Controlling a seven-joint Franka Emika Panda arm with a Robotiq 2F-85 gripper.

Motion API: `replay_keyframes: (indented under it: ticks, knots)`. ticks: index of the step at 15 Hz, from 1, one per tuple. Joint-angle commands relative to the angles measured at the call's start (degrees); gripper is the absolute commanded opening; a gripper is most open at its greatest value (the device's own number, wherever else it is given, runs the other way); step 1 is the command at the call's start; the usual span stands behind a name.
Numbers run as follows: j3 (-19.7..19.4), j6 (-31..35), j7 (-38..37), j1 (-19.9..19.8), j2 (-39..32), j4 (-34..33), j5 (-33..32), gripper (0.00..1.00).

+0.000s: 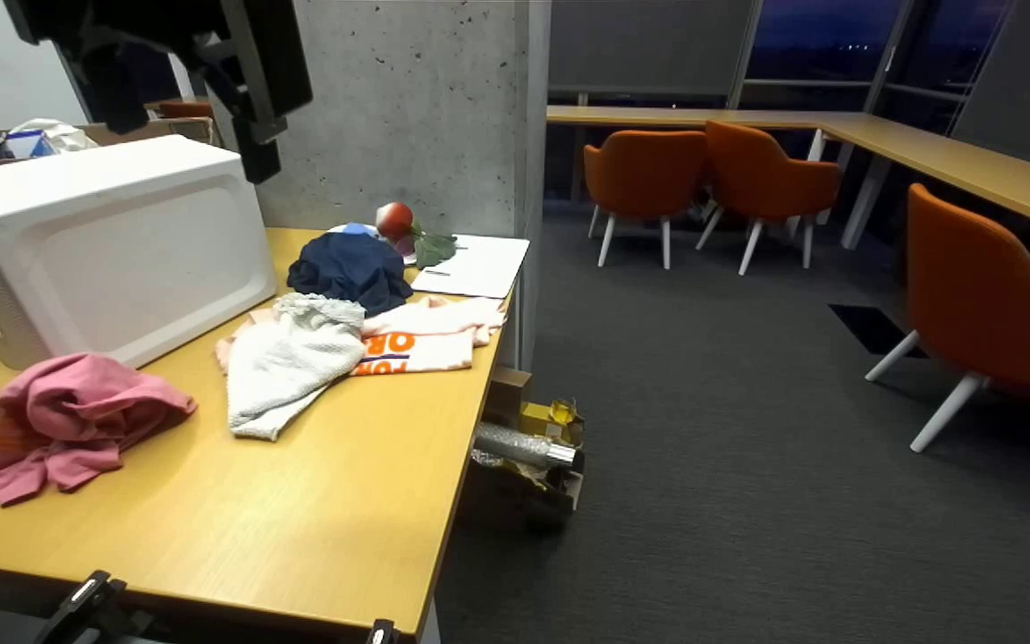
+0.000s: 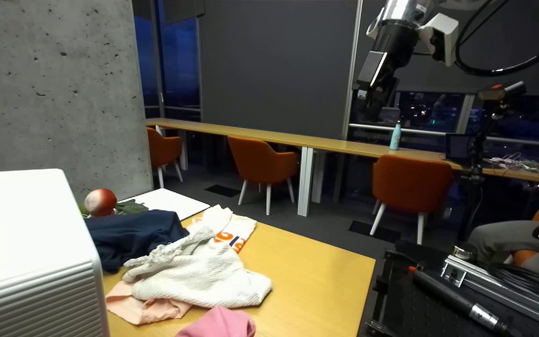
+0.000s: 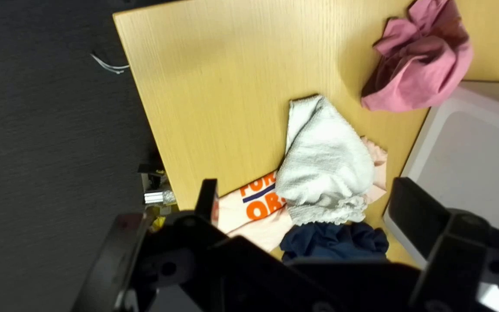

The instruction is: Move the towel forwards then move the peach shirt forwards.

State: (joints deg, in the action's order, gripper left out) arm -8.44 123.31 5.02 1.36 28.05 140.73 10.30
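On the table (image 3: 223, 108), the towel (image 3: 325, 160) lay partly over the lettered peach shirt (image 3: 267, 229), seen at the towel's eight o'clock in the wrist view; the gripper (image 3: 312, 197) hung above, fingers (image 3: 418, 212) wide apart

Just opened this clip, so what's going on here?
Nothing is being handled at this moment. The robot's gripper hangs above the table, its fingers apart with nothing between them. Below, the white towel lies partly over the peach shirt, whose printed part sticks out from under it. A navy cloth lies next to them, and a pink cloth lies near a white bin. Towel and shirt are both ungrasped.
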Motion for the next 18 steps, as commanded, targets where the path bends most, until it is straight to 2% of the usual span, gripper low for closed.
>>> replay_keyframes:
  ticks: [1, 4, 9, 12, 18]
  knots:
    - [2.6, 10.0, -0.6, -0.8, -8.3, -3.6, -0.7, 1.00]
    - [4.1, 17.5, -0.5, -0.1, -17.6, -6.3, -1.0, 1.00]
    - [7.3, 26.3, -2.2, -0.1, -33.7, -12.9, -3.5, 1.00]
    - [8.6, 28.4, -2.8, 0.4, -41.7, -18.0, -5.1, 1.00]
    - [13.4, 27.2, -1.7, 1.5, -54.1, -26.7, -4.3, 1.00]
